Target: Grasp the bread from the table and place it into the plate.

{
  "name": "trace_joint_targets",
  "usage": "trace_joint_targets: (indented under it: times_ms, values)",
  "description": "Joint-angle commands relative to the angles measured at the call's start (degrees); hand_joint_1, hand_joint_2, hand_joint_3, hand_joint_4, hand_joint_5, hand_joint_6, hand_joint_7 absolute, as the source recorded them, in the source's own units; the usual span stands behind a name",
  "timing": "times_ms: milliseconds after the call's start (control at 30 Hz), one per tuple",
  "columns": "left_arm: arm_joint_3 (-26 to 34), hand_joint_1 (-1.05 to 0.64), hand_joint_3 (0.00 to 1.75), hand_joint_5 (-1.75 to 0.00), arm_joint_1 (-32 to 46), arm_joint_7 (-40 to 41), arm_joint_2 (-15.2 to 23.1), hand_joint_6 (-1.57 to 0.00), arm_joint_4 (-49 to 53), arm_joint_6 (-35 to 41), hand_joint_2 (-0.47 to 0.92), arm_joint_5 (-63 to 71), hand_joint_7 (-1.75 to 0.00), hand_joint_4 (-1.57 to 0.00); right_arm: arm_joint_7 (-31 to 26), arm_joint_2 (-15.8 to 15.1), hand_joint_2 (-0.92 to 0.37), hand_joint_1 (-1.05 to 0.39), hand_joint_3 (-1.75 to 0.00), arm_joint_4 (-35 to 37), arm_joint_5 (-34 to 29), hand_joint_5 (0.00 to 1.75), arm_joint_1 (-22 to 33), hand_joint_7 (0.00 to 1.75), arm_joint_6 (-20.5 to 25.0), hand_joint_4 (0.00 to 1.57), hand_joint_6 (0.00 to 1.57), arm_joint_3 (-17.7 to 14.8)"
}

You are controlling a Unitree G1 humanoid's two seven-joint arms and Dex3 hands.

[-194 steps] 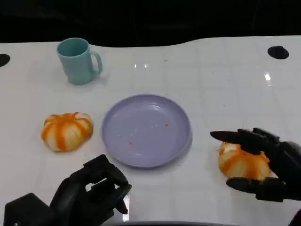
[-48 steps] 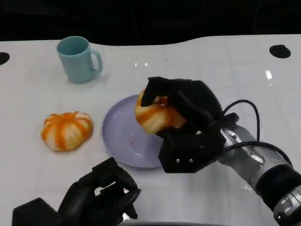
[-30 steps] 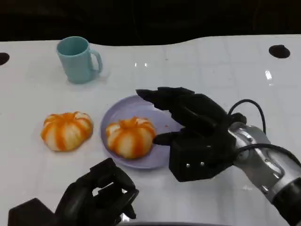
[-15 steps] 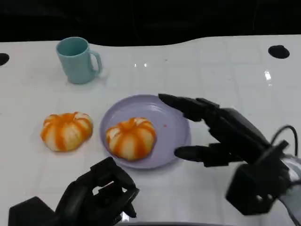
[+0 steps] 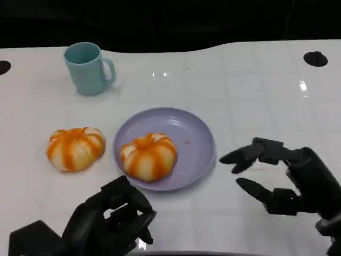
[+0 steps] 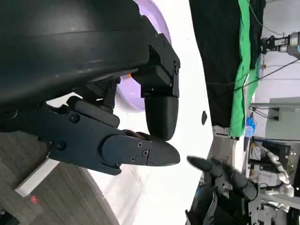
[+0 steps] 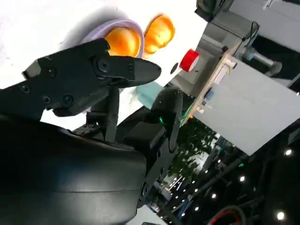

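Observation:
An orange-and-white striped bread roll (image 5: 148,156) lies in the left half of the lilac plate (image 5: 200,140) at the table's middle. A second, similar roll (image 5: 75,148) sits on the table just left of the plate. My right hand (image 5: 287,180) hovers over the table to the right of the plate, fingers spread, holding nothing. My left hand (image 5: 109,221) stays near the front edge, below the plate, fingers curled in with nothing in them. The right wrist view catches the plate (image 7: 117,24) with its roll (image 7: 123,41) and the other roll (image 7: 160,30) beyond my fingers.
A teal mug (image 5: 88,68) stands at the back left. Two small black round marks (image 5: 315,58) sit at the far edges of the white table (image 5: 240,85). A red button (image 7: 189,60) on equipment appears beyond the table in the right wrist view.
My right hand carried the roll over the plate, set it down in the left half, let go and drew back to the right and toward the front. The left hand stayed put.

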Motion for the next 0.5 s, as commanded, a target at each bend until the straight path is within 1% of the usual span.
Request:
trace_joint_targets:
  times_ms: [33, 67, 100, 167, 233, 267, 367, 433, 500]
  values:
    - [0.2, -0.55, 0.26, -1.75, -0.1, -0.2, 0.3, -0.54, 0.2, -0.1, 0.92, -0.4, -1.60, -0.65, 0.2, -0.7, -0.36, -0.11, -1.34, -4.3, 0.8, 1.54, 4.1, 1.12, 0.4, 0.82, 0.84, -2.6]
    - [0.2, -0.55, 0.26, -1.75, -0.2, -0.1, 0.3, -0.54, 0.3, -0.1, 0.92, -0.3, -1.60, -0.65, 0.3, -1.0, -0.33, -0.10, -1.40, -5.5, 0.8, 1.56, 5.5, 1.14, 0.6, 0.84, 0.85, -3.1]
    - [0.2, -0.55, 0.26, -1.75, -0.2, -0.1, 0.3, -0.54, 0.3, -0.1, 0.92, -0.2, -1.60, -0.65, 0.5, -1.1, -0.31, -0.10, -1.46, -6.4, 0.7, 1.57, 6.4, 1.21, 0.7, 0.87, 0.89, -3.3]
    - [0.2, -0.55, 0.26, -1.75, -0.3, 0.0, 0.3, -0.54, 0.3, 0.0, 0.92, -0.1, -1.61, -0.65, 0.8, -1.5, -0.29, -0.12, -1.49, -8.6, 0.7, 1.58, 8.4, 1.26, 2.0, 0.89, 0.91, -3.8]
    - [0.3, -0.56, 0.26, -1.75, -0.5, 0.1, 0.3, -0.54, 0.3, 0.2, 0.92, -0.1, -1.61, -0.65, 1.1, -1.3, -0.30, -0.14, -1.45, -10.4, 1.2, 1.60, 10.3, 1.30, 3.6, 0.88, 0.90, -4.2]
    - [0.3, -0.56, 0.25, -1.75, -0.5, 0.0, 0.4, -0.54, 0.4, 0.1, 0.92, -0.1, -1.61, -0.65, 0.8, -0.8, -0.31, -0.15, -1.42, -10.6, 1.1, 1.62, 11.1, 1.31, 3.8, 0.88, 0.89, -4.3]
    - [0.5, -0.57, 0.25, -1.75, -0.6, -0.2, 0.4, -0.55, 0.6, -0.1, 0.92, -0.4, -1.62, -0.66, -0.4, 0.8, -0.34, -0.14, -1.38, -9.9, 0.1, 1.67, 12.9, 1.37, 3.6, 0.86, 0.84, -4.4]
    - [0.7, -0.57, 0.24, -1.75, -0.6, -0.1, 0.5, -0.55, 0.6, 0.0, 0.92, -0.4, -1.61, -0.66, -1.3, 1.7, -0.37, -0.15, -1.33, -9.6, -0.6, 1.69, 13.7, 1.38, 4.2, 0.84, 0.82, -4.5]
    - [0.8, -0.58, 0.24, -1.75, -0.6, -0.1, 0.7, -0.55, 0.8, -0.5, 0.92, 0.0, -1.61, -0.66, -1.9, 2.5, -0.38, -0.14, -1.32, -9.0, -0.7, 1.73, 13.8, 1.40, 4.6, 0.83, 0.81, -4.7]
